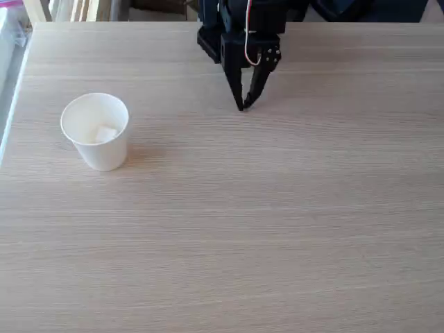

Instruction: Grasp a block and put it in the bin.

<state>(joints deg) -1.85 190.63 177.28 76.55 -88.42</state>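
A white paper cup (96, 131) stands upright on the left part of the wooden table in the fixed view. Inside it, near the bottom, lies a tiny white cube (105, 133). My black gripper (243, 105) hangs at the far middle of the table, well to the right of the cup, pointing down with its tips close to the tabletop. The two fingers meet at their tips and hold nothing.
The light wooden table (277, 222) stretches wide and bare in front of the gripper and to the right. The table's left edge runs along a pale strip (8, 104). The arm's black base stands at the far edge.
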